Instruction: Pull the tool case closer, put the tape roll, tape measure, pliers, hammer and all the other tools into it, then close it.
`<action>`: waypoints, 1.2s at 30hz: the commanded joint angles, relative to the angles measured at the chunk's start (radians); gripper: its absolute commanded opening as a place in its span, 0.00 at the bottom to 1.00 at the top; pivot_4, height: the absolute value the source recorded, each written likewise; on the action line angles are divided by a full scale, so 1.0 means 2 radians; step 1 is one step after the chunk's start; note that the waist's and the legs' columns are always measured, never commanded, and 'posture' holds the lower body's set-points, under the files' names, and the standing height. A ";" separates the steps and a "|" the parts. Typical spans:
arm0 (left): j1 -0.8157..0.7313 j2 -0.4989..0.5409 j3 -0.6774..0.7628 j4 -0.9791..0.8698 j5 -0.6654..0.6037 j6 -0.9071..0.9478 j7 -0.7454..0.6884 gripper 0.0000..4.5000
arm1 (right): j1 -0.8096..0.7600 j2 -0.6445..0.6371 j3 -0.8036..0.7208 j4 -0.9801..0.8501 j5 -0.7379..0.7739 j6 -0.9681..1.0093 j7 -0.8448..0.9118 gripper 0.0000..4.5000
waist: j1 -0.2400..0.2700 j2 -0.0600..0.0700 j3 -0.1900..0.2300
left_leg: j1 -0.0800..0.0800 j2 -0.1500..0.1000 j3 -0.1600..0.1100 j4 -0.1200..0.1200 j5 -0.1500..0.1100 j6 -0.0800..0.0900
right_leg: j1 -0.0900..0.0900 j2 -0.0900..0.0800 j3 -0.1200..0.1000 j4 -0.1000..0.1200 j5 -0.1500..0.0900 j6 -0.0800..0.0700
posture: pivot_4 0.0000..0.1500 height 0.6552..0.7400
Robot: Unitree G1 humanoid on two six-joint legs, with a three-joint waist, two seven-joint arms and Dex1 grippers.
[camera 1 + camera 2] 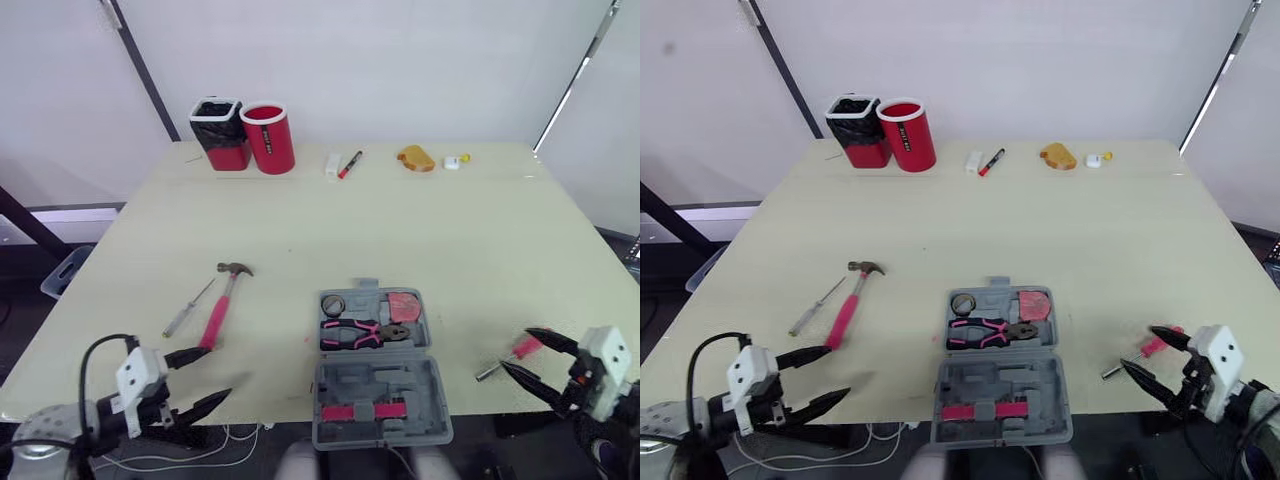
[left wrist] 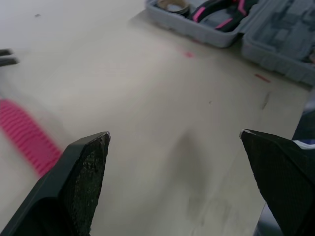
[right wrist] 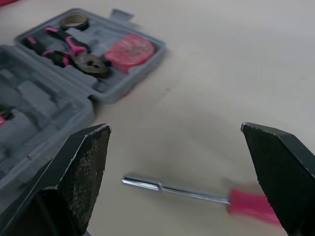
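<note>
The open tool case (image 1: 375,365) sits at the table's (image 1: 450,230) near edge, with the tape roll (image 1: 333,304), pliers (image 1: 362,334) and tape measure (image 1: 404,305) already in it. The right gripper (image 3: 174,129) hangs over the pink-handled screwdriver (image 3: 197,192), jaws spread wide. It should probably straddle the shaft crosswise, near the handle, before it closes. The left gripper (image 1: 216,372), jaws also wide, hovers just beside the hammer's (image 1: 224,300) pink grip. A slim screwdriver (image 1: 188,309) lies alongside the hammer.
</note>
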 commanded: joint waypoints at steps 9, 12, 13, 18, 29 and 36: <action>-0.105 -0.001 -0.094 0.034 0.024 0.015 -0.026 0.46 | -0.135 -0.022 0.120 0.091 -0.077 -0.041 0.063 0.46 | -0.002 0.000 0.000 | 0.000 -0.001 -0.001 0.001 0.000 0.000 | 0.001 0.002 0.000 0.001 0.001 0.001 | 1.00 1.00; -0.127 0.000 -0.115 0.051 0.034 0.012 -0.039 0.14 | -0.167 -0.020 0.149 0.114 -0.092 -0.046 0.078 0.16 | -0.002 0.000 0.000 | 0.000 -0.001 -0.001 0.001 0.000 0.000 | 0.001 0.002 0.000 0.001 0.001 0.002 | 1.00 1.00; -0.137 -0.002 -0.122 0.056 0.035 0.017 -0.042 0.02 | -0.179 -0.018 0.162 0.122 -0.099 -0.048 0.083 0.04 | -0.002 0.000 0.000 | 0.000 -0.001 0.000 0.001 0.000 0.000 | 0.001 0.002 0.000 0.001 0.001 0.002 | 1.00 1.00; -0.181 -0.007 -0.158 0.085 0.048 0.048 -0.052 0.01 | -0.215 0.003 0.201 0.157 -0.127 -0.062 0.081 0.02 | -0.001 0.000 0.000 | 0.000 -0.001 -0.001 0.001 0.000 0.000 | 0.001 0.002 0.000 0.001 0.001 0.002 | 1.00 1.00; -0.239 -0.038 -0.207 0.127 0.082 0.047 -0.053 0.01 | -0.233 0.026 0.240 0.205 -0.170 -0.098 0.074 0.02 | -0.002 0.000 0.000 | 0.000 -0.001 -0.001 0.001 0.000 0.000 | 0.001 0.002 0.000 0.002 0.001 0.002 | 1.00 1.00; -0.246 -0.047 -0.219 0.134 0.093 0.045 -0.057 0.01 | -0.246 0.038 0.242 0.239 -0.183 -0.124 0.066 0.02 | -0.003 0.000 0.000 | 0.000 -0.001 -0.001 0.001 0.000 0.000 | 0.001 0.003 0.000 0.002 0.001 0.002 | 1.00 1.00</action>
